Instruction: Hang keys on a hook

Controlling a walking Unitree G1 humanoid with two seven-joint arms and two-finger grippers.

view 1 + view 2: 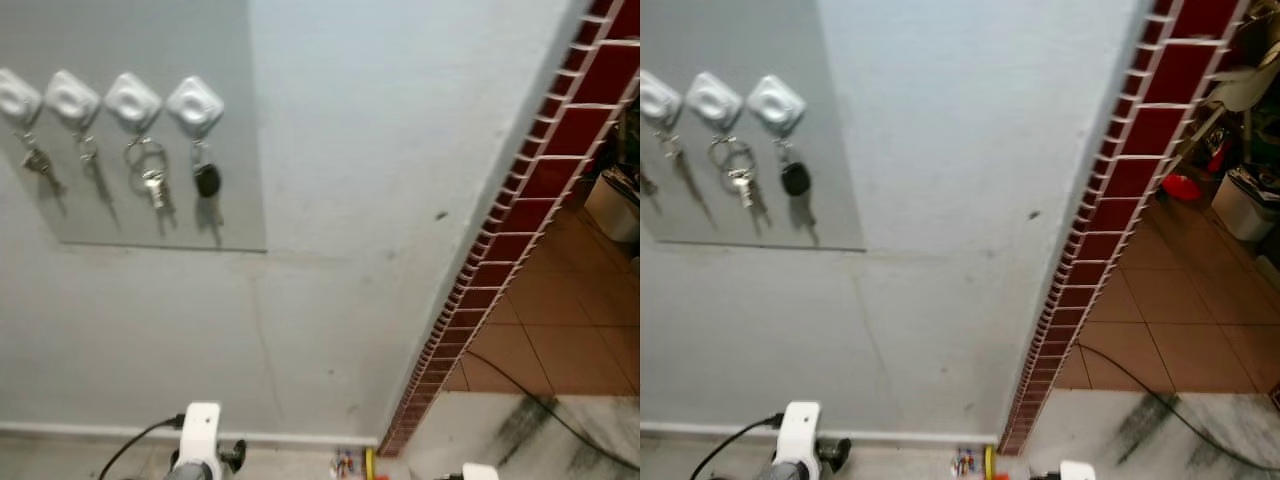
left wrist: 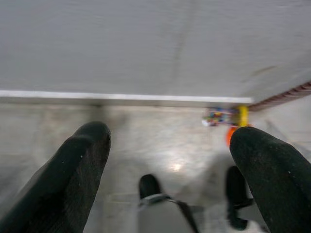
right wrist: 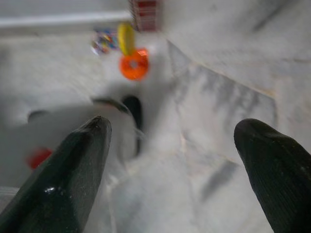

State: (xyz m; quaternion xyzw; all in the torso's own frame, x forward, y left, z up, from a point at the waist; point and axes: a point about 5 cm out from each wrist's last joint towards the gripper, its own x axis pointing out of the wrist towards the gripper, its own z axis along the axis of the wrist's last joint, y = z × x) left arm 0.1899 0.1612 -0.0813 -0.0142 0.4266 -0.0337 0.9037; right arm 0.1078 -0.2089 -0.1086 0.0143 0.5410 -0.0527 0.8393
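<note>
Left pincer (image 2: 170, 160) open, two black fingers spread wide, nothing between them, pointing down at the pale marble floor (image 2: 160, 145) near the white skirting strip (image 2: 121, 97). Right pincer (image 3: 172, 165) also open and empty, hanging over the same floor, with a round orange disc (image 3: 134, 64) and a small yellow and multicoloured clutter (image 3: 114, 40) lying by the wall base. Both arms sit low; the white left wrist housing (image 1: 200, 430) pokes into the near edge of the head view. Up on the grey wall panel (image 1: 200, 215) at far left is a row of four white diamond-shaped plastic hooks (image 1: 195, 105), each already loaded: three bunches of silver metal keys (image 1: 150, 180) and one black key fob (image 1: 207, 180) on the rightmost hook. To the right, a red tiled wall edge (image 1: 520, 215) and a terracotta tiled floor (image 1: 560, 320) beyond. Judgement: hanging looks done, arms withdrawn. If any set needs redoing, approach level with the hook, slide the ring over the tip, and release only once it hangs free.
</note>
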